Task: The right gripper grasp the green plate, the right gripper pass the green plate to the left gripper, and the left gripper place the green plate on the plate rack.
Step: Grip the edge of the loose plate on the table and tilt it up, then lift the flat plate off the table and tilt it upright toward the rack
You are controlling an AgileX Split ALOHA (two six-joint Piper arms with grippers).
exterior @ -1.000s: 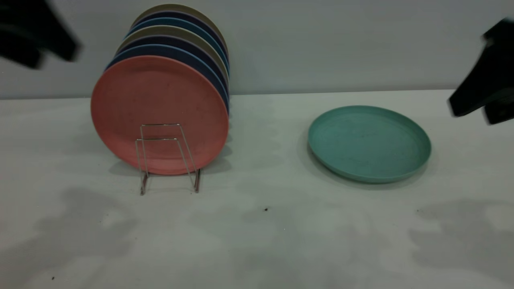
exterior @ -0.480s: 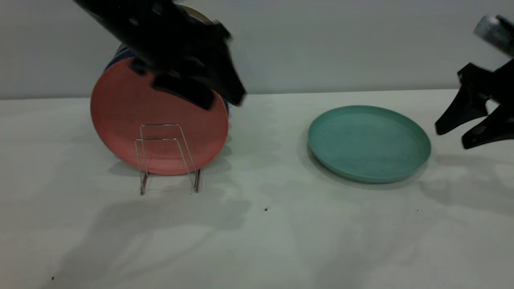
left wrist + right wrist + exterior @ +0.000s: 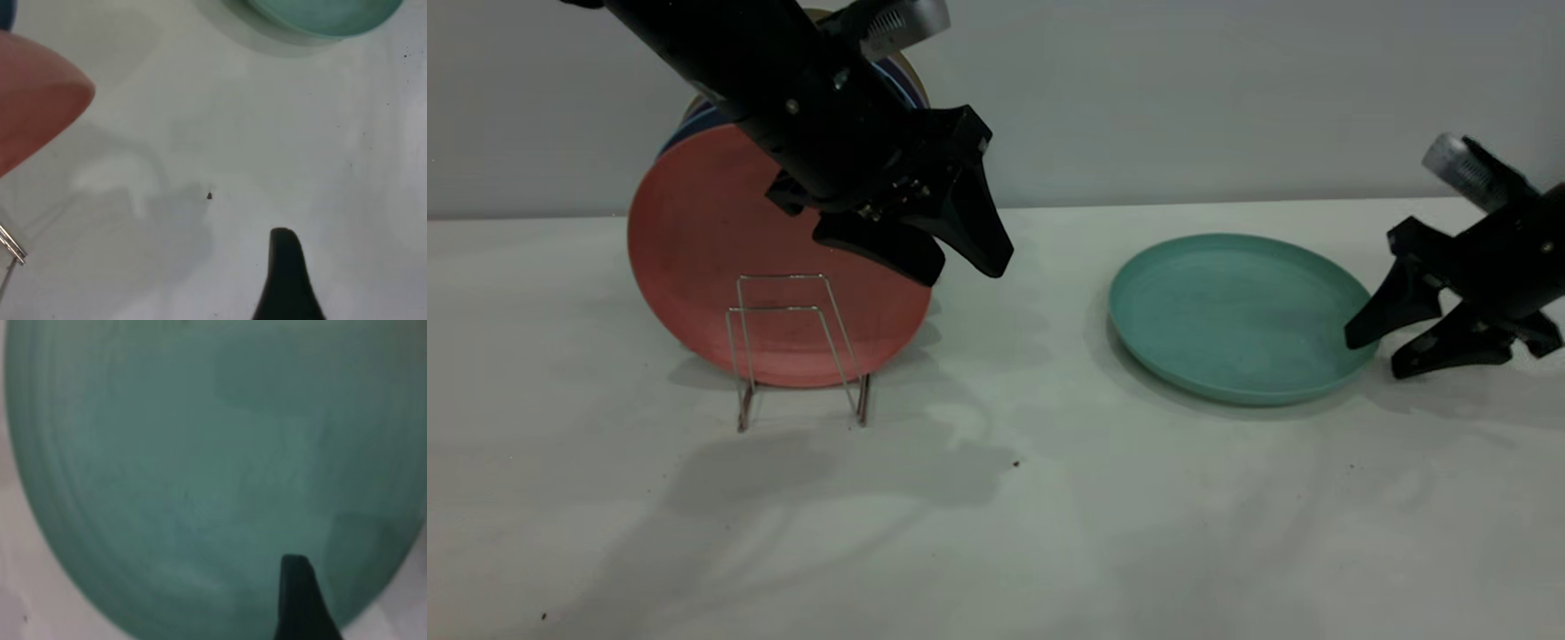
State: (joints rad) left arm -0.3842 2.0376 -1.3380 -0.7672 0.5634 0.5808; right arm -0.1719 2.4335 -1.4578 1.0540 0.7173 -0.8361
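Right gripper (image 3: 1374, 351) now down at the green plate's (image 3: 1232, 311) right rim, fingers apart, one above the rim, one beside it, nothing held; grasp looks imminent. Left gripper (image 3: 965, 262) swung in over the plate rack (image 3: 796, 347), open, empty. Plate flat on bench right of the rack, matte teal, faintly scuffed.

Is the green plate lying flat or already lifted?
Lying flat on the table. The green plate rests with its shadow tight beneath; the right gripper is open at its rim.
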